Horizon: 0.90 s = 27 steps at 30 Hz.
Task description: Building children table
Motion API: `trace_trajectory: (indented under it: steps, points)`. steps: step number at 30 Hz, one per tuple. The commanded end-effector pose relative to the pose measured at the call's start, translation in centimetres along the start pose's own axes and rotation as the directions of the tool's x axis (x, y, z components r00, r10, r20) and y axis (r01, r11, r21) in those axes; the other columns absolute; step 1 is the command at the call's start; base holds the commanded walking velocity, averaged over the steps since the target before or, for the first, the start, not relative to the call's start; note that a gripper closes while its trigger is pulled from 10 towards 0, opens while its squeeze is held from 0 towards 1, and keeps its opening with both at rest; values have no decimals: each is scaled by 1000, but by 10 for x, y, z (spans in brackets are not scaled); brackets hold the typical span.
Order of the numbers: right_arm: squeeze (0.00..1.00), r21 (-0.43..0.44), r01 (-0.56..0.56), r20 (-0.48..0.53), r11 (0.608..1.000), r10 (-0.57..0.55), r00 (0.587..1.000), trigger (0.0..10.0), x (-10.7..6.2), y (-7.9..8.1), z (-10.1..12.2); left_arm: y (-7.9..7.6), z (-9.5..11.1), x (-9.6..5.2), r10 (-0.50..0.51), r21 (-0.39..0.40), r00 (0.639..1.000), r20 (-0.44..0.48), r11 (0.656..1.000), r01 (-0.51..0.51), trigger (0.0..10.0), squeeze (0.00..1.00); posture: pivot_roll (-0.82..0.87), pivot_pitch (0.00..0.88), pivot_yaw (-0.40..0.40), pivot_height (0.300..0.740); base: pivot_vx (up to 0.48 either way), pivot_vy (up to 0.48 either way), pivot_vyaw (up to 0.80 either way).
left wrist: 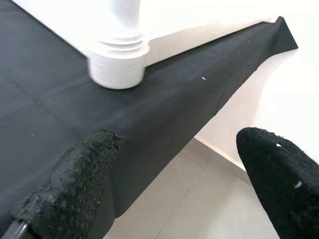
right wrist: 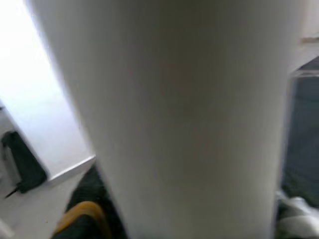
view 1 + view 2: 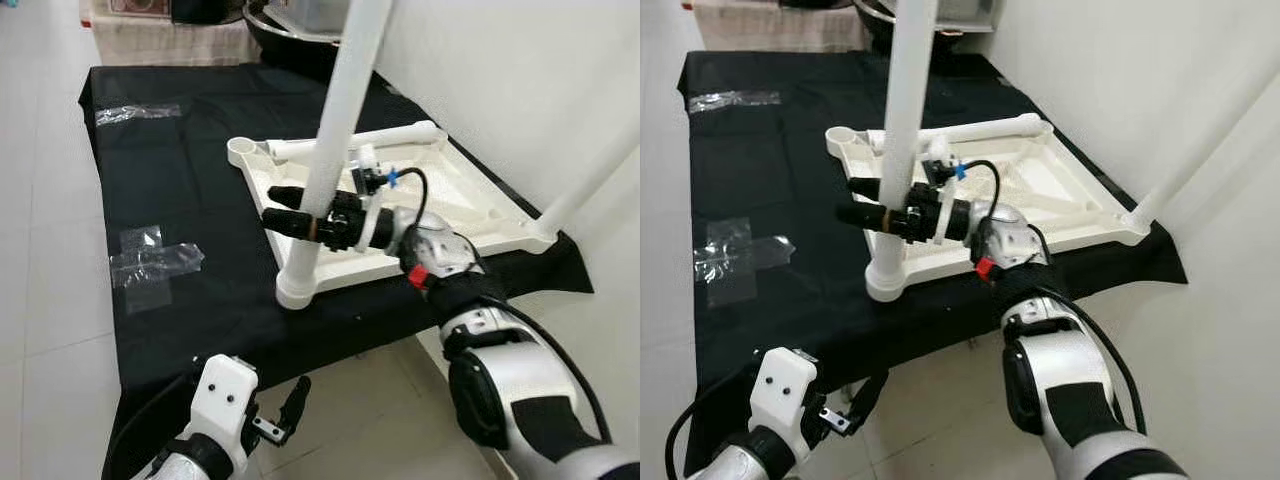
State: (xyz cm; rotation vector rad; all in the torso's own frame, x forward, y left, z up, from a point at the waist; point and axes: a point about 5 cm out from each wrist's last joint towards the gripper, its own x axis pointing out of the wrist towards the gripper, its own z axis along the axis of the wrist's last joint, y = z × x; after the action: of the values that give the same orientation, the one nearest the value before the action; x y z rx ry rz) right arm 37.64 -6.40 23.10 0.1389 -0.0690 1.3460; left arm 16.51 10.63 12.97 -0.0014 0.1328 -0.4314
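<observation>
right gripper [image 3: 285, 207] clamps upright table leg [image 3: 335, 130]; left gripper [image 3: 290, 405] open, low, well apart

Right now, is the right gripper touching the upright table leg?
Touching. In the left eye view the right gripper has its black fingers closed around the upright table leg, above the corner socket.

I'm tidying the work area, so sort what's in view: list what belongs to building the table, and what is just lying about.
Belongs to the job:
- upturned white tabletop
- upright leg in the near corner socket, gripped by the right hand
- fitted leg at the right corner
- loose leg lying on the tabletop

Lying about:
- strips of clear tape
- black cloth
- left hand, idle and open
</observation>
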Motion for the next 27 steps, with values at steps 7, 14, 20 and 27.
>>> trace_trajectory:
  steps: [7,14,20,27]
  points:
    - [0,-46,590,56,806,-587,807,0,-9,-29,6,-3,-3,-1,-10,-14,1000,-19,1000,10,10000,0,166,111,-190,740,0,0,0]
    - [0,-14,971,99,240,-966,240,0,-37,-38,0,-2,-4,0,-15,-11,1000,-19,1000,15,10000,0,162,94,-185,740,0,0,0]
    - [0,103,994,87,29,-996,20,0,-26,-17,-13,-2,-5,0,-19,-3,1000,-22,1000,19,10000,0,176,86,-182,740,0,0,0]
    - [1000,168,953,173,252,-959,223,10000,11,-8,-4,-2,-5,1,-19,1,1000,-24,1000,19,10000,0,173,95,-181,740,0,0,0]
